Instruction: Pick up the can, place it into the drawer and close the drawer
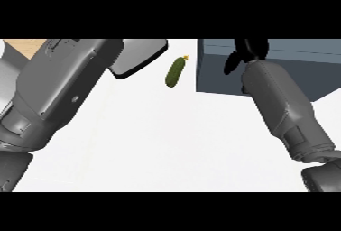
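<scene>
White counter fills the near and middle part of the head view, bare between the two grey forearms that rise from the lower edge. The left forearm crosses the left side steeply up and to the right, and its hand lies beyond the top edge, out of view. The right forearm slants up from the lower right corner toward the far right. Farther on, a green cucumber lies on the counter, tilted, just beside the left edge of a blue-grey drawer box and near a grey, dark-rimmed object that is partly hidden behind the left forearm. At the far right, the right hand shows black over the drawer box, at or just past its near wall; its fingers overlap in one dark shape, so whether they are spread, closed, or curled round something cannot be told. The can does not show anywhere; if the hand holds it, the fingers hide it.
</scene>
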Available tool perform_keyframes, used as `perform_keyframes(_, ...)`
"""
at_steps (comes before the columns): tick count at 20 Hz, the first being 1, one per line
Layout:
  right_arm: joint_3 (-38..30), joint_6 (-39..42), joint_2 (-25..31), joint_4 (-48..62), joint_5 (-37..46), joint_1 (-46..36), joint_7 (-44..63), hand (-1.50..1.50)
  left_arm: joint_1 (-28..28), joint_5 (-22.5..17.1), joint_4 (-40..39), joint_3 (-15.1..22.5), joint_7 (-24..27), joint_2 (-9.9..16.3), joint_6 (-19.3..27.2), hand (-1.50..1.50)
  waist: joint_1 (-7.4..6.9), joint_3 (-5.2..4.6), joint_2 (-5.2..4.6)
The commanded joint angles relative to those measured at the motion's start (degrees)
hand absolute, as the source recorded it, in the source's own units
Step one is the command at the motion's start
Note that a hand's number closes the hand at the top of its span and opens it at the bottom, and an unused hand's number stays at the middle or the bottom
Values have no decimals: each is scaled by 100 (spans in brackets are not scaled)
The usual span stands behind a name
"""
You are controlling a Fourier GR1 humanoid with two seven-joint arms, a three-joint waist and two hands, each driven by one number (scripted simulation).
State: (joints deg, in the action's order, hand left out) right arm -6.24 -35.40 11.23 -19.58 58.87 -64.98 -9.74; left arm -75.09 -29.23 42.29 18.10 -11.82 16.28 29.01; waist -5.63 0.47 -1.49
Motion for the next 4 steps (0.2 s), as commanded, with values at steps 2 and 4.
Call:
perform_keyframes(2,-552,-114,-63,-160,-633,-386,-482,-150,398,-6,424,24,-145,281,-146,-150,-77,-33,62)
perform_keyframes(4,-599,-248,-86,-49,-598,-457,-360,-150,564,6,709,42,-38,180,4,-150,-185,-36,45)
